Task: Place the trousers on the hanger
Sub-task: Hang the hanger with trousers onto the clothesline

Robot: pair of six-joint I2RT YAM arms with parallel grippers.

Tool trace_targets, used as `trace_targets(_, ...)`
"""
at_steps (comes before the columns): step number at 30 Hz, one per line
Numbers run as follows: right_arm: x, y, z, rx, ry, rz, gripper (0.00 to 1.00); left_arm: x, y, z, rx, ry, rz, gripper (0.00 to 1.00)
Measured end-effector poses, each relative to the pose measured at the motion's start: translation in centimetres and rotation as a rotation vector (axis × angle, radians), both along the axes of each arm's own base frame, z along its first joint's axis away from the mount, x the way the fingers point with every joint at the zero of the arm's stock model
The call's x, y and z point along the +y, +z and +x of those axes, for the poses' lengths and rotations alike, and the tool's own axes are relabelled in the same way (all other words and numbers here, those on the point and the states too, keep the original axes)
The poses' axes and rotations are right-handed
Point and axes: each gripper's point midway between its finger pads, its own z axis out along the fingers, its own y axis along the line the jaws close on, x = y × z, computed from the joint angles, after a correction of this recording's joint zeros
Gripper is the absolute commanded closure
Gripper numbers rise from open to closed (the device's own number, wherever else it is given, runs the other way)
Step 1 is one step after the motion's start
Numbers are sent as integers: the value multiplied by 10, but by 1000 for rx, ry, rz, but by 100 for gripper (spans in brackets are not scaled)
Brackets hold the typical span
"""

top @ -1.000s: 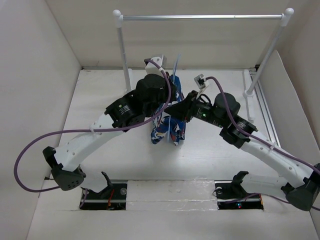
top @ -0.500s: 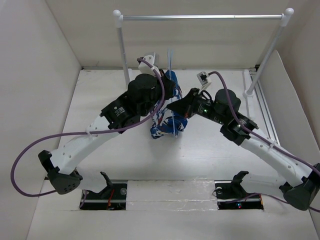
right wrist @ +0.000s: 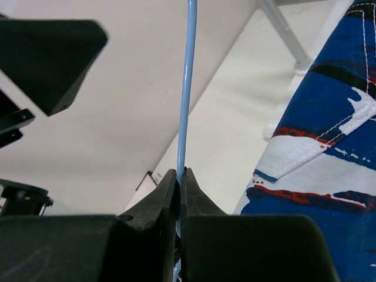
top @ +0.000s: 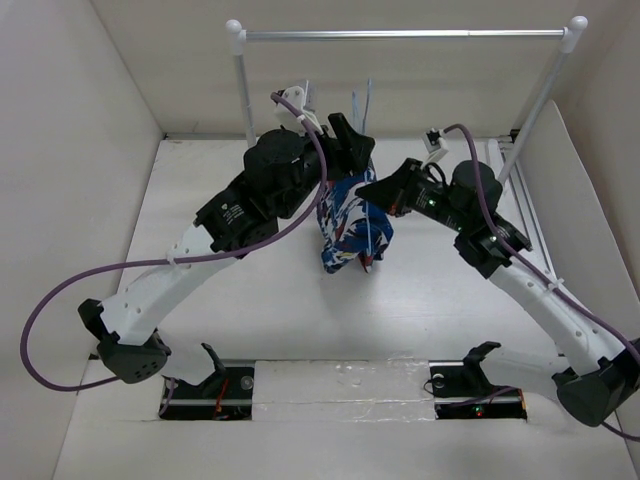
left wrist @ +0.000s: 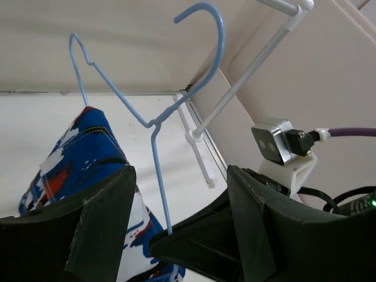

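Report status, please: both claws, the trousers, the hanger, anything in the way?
Left claw open, gripping nothing. Right claw shut on hanger wire. Trousers draped over hanger. Nothing seen in the way.

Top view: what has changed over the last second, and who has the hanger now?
Both arms carried the blue, white and red printed cloth trousers away from their bases, toward the silver metal rail and slightly right. The right hand closed on the thin light-blue wire hanger; the left hand opened, fingers now either side of the wire. The trousers still hang between the hands; the rail stayed put.
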Motion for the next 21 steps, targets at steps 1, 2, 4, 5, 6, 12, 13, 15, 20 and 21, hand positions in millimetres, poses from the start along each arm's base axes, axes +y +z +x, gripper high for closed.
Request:
trace_targets(1, -5, -1, 4, 6, -11, -1, 100, 0, 2, 0, -5, -2, -1, 40)
trace_targets(2, -10, -2, 8, 12, -23, -3, 100, 1, 4, -1, -10, -3, 1, 40)
trace_targets(4, -20, -2, 16, 18, -48, -6, 100, 1, 5, -1, -14, -6, 7, 40)
trace_targets(5, -26, -2, 20, 20, -62, -7, 100, 2, 6, -2, -16, -7, 9, 41)
trace_targets(6, -32, 0, 25, 18, -76, -6, 100, 2, 7, -2, -19, -8, 10, 41)
trace_targets(12, -87, 24, 57, -26, -204, 13, 100, 12, 2, -11, -22, -14, 13, 40)
trace_targets(13, -98, 29, 63, -36, -228, 15, 100, 16, -2, -14, -19, -16, 16, 40)
trace_targets(15, -121, 36, 77, -49, -279, 17, 100, 24, -16, -20, -2, -17, 30, 40)
trace_targets(20, -168, 39, 114, -44, -377, 9, 100, 36, -62, -34, 68, -32, 66, 40)
trace_targets(21, -175, 37, 122, -39, -391, 6, 100, 37, -74, -36, 87, -34, 78, 40)
